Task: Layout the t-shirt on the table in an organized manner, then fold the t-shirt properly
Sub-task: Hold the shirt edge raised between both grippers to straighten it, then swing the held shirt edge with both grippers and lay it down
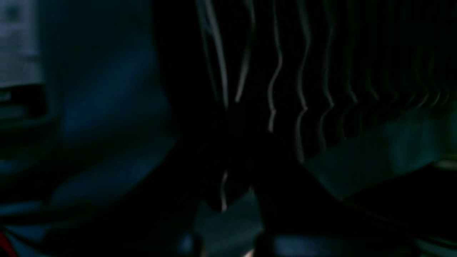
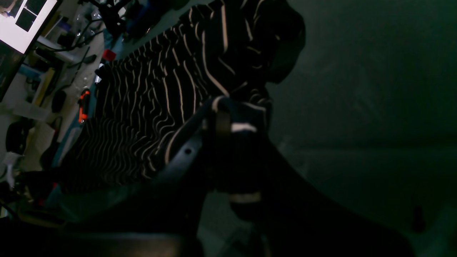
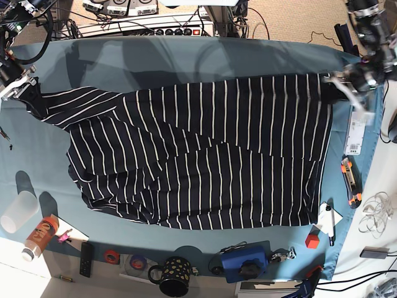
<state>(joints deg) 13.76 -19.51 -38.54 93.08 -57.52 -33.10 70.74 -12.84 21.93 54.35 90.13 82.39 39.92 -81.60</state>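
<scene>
The dark t-shirt (image 3: 205, 155) with thin white stripes lies stretched across the teal table (image 3: 186, 59), its upper edge pulled taut and its lower half wrinkled and partly doubled over. My right gripper (image 3: 20, 82) is at the table's left edge, shut on a bunched corner of the shirt (image 2: 232, 121). My left gripper (image 3: 340, 84) is at the right edge, shut on the shirt's other corner. The left wrist view is very dark and shows striped fabric (image 1: 285, 78) close in front of the gripper (image 1: 228, 217).
Along the near edge stand a dark spotted mug (image 3: 175, 276), a blue device (image 3: 245, 261), a remote (image 3: 87, 259), a bottle (image 3: 38, 236) and a clear cup (image 3: 17, 211). An orange cutter (image 3: 350, 180), a red cube (image 3: 312, 239) and a white label (image 3: 355, 133) lie at the right.
</scene>
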